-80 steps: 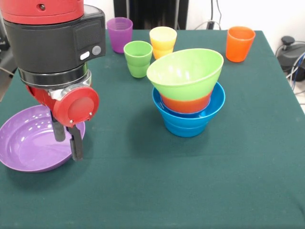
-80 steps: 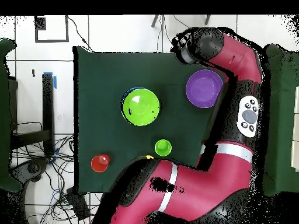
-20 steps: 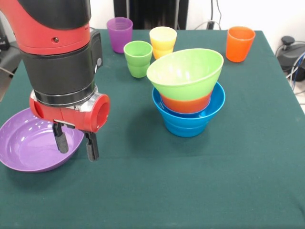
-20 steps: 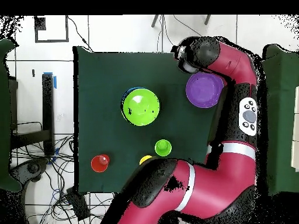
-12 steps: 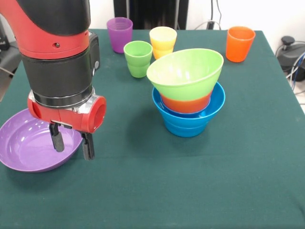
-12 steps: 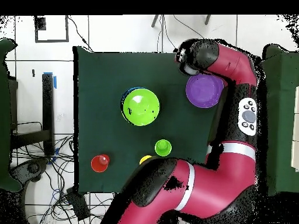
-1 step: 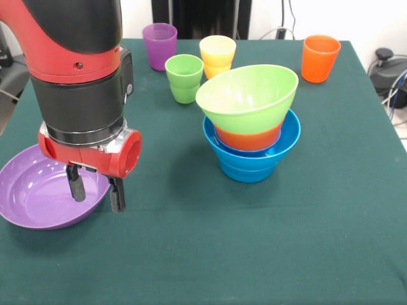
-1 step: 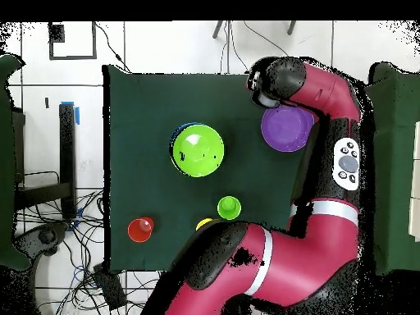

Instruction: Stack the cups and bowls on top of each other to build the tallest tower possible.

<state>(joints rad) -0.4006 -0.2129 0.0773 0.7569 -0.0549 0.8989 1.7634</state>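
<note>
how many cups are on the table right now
4, all at the far edge in the front view: purple cup, green cup, yellow cup clustered together, and the orange cup alone near the corner. None appear hidden.

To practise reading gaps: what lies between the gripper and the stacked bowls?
Only bare green tablecloth separates the gripper from the tower, as the front view shows.

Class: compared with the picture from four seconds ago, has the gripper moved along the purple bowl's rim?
Yes. The gripper has shifted slightly along the large purple bowl's rim, towards the tower, now straddling the rim.
</note>
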